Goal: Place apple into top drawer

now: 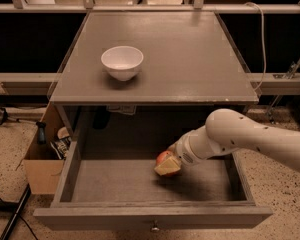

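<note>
The top drawer [140, 217] is pulled open below the tabletop, with its small metal knob [154, 228] at the front. My gripper [167, 164] reaches in from the right, low over the middle of the drawer floor. It is opening around the apple [163, 157], a small red fruit with yellowish patches. A pale fingertip [169, 168] covers the apple's front. The apple sits at or just above the drawer floor; I cannot tell if it touches.
A white bowl [122, 61] stands on the grey tabletop [200, 59] at the left. A brown cardboard box [39, 173] with odds and ends sits on the floor left of the drawer. A cable [262, 39] hangs at the right.
</note>
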{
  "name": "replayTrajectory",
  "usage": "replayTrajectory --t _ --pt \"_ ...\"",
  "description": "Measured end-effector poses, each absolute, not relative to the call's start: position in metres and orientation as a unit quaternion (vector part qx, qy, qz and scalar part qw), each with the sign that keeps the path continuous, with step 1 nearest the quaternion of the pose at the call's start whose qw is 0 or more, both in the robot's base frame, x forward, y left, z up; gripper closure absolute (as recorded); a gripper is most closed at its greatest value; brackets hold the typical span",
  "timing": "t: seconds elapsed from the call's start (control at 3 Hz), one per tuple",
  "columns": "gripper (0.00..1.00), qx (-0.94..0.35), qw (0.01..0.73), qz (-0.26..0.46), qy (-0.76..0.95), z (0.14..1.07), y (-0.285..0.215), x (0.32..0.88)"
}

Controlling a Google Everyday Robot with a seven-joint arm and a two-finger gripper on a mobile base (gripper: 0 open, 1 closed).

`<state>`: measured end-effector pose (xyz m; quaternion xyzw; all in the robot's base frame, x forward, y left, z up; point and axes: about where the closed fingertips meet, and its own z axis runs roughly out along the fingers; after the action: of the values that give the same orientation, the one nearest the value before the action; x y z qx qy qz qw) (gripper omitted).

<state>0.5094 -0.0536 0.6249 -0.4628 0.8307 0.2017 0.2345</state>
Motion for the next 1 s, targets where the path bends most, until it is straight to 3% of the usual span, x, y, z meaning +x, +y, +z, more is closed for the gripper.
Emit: replayTrajectory --t 1.0 --pt "0.05 -0.463 0.235 0.202 0.831 0.6248 -0.0536 0.5094"
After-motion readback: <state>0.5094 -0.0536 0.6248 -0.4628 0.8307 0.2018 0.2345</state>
